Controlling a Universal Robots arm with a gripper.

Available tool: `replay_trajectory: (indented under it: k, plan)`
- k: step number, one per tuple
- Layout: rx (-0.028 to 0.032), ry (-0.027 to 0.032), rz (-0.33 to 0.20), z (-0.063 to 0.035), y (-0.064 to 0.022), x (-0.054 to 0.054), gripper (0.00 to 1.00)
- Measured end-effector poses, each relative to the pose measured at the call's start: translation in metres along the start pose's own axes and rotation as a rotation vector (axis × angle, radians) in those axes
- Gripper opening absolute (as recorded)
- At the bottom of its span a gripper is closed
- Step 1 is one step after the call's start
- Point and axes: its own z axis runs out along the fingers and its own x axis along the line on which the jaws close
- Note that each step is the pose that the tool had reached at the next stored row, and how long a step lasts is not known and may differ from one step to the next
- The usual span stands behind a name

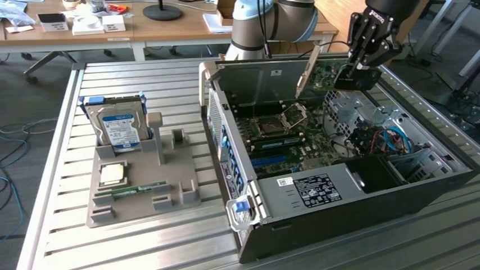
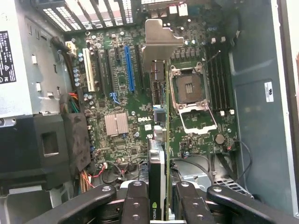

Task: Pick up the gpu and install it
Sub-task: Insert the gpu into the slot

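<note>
- Currently the claw (image 1: 351,74) is clenched on the gpu (image 1: 322,72) and grips the card across its two flat faces.
- The gpu hangs on edge above the open computer case (image 1: 360,214), at the far end of the case in the exterior view.
- Its silver end bracket (image 2: 159,39) points toward the vented rear wall of the case.
- In the wrist view the card appears edge-on between the black fingers (image 2: 135,205). It is lined up over the motherboard (image 1: 300,140), between the blue expansion slot (image 2: 129,67) and the empty processor socket (image 2: 191,88).
- On the table (image 1: 135,242), toward the exterior view's left, a grey holder (image 1: 168,185) carries an upright hard drive (image 1: 120,126), a square processor chip (image 1: 112,173) and a narrow RAM strip (image 1: 139,190).
</note>
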Motion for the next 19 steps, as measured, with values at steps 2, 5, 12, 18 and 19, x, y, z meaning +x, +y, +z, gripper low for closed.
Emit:
replay_trajectory:
  k: [2, 5, 12, 18, 19]
  plan:
    - [0.0, 0.0, 0.0, 0.0, 0.0, 0.0, 0.27]
    - [0.0, 0.0, 0.0, 0.0, 0.0, 0.0, 0.27]
    - [-0.0003, 0.0005, -0.014, 0.0, 0.0, 0.0, 0.27]
    - [-0.0017, 0.0029, -0.081, 0.0006, 0.0, -0.0001, 0.27]
    - [-0.002, 0.0035, -0.097, 0.0007, 0.0, -0.0001, 0.27]
